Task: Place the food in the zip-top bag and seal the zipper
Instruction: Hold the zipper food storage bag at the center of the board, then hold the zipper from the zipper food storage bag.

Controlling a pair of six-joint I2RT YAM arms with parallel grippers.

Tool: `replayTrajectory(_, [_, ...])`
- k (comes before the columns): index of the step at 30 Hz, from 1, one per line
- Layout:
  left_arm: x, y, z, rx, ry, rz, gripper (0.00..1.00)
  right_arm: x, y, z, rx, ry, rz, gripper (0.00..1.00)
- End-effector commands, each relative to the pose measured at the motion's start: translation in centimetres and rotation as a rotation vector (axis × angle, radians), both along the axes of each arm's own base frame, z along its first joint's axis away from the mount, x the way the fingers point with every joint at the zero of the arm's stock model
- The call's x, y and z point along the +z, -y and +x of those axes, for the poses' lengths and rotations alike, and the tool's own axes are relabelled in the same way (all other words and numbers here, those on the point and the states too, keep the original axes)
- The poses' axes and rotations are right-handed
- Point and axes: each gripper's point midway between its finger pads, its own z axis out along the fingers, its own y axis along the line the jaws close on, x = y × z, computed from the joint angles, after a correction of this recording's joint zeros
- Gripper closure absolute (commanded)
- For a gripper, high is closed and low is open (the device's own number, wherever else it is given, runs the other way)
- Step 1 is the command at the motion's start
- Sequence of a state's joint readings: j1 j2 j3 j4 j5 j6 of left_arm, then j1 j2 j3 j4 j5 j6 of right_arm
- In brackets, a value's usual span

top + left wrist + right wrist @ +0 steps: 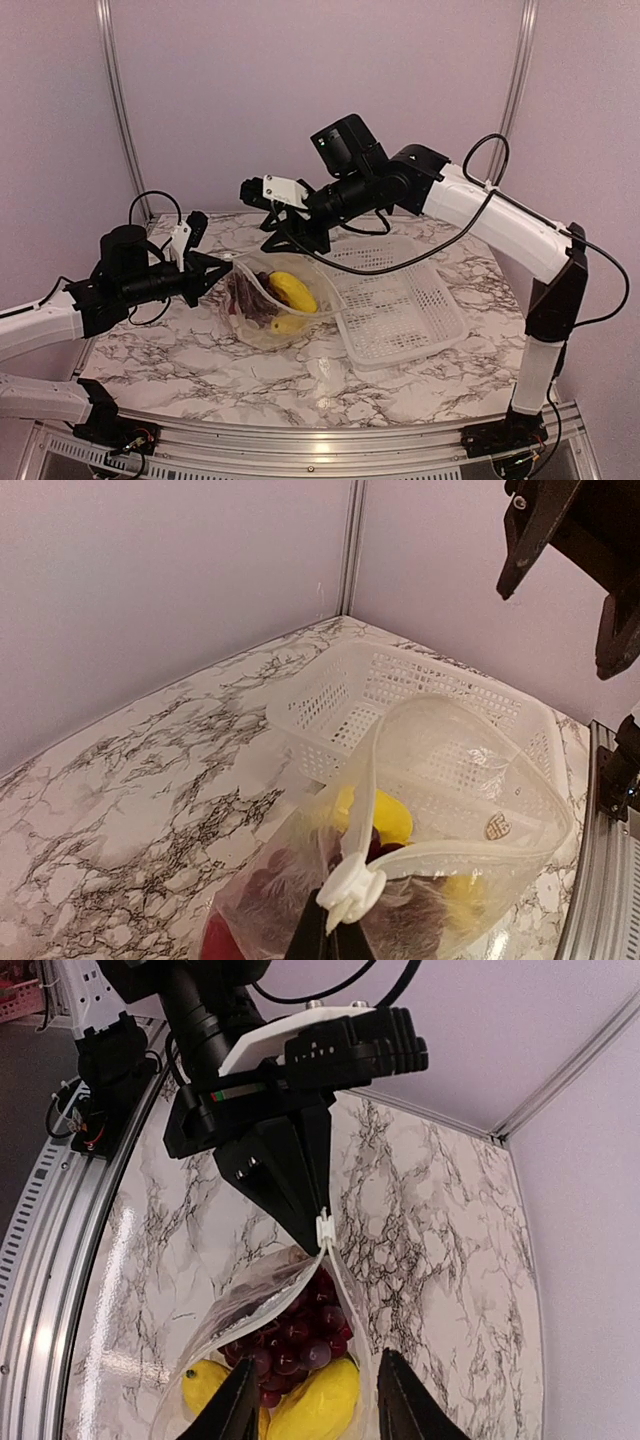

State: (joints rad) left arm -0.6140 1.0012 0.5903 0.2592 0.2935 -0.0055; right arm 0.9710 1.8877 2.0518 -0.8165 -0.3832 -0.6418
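Left of the basket (400, 318), the left gripper (225, 272) is clamped on the white slider (350, 888) at the near end of the zipper (372, 770). The zip-top bag (262, 322) lies on the marble table (200, 370) just left of the basket. Its mouth gapes in a wide loop towards the basket, with dark grapes (245, 298) and two yellow pieces (292, 290) inside. Above that mouth hangs the right gripper (318, 1385), its jaws well apart and gripping nothing.
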Motion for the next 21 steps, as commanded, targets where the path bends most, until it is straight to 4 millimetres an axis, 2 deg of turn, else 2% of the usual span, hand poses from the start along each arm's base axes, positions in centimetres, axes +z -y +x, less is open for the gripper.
replayTrajectory(1, [2.4, -0.3, -0.5, -0.006, 0.074, 0.038, 1.00, -1.5, -2.6, 0.2, 0.070, -0.026, 0.004, 0.61])
replayTrajectory(5, [3.1, 0.0, -1.0, -0.016, 0.068, 0.019, 1.00, -0.5, -5.1, 0.2, 0.061, -0.005, 0.056, 0.60])
replayTrajectory(9, [3.2, 0.2, -1.3, -0.023, 0.045, 0.019, 1.00, -1.5, -6.8, -0.7, 0.049, 0.041, 0.034, 0.60])
replayTrajectory(14, [3.4, 0.2, -1.7, -0.027, 0.040, 0.016, 1.00, -2.9, -7.3, -1.5, 0.036, 0.014, 0.014, 0.61])
replayTrajectory(18, [3.5, 0.1, -1.9, -0.026, 0.043, 0.004, 1.00, -2.9, -7.3, -1.0, -0.002, 0.008, 0.022, 0.69])
replayTrajectory(21, [3.5, 0.1, -1.8, -0.024, 0.043, 0.005, 1.00, -2.9, -7.3, -0.5, -0.030, 0.020, 0.029, 0.71])
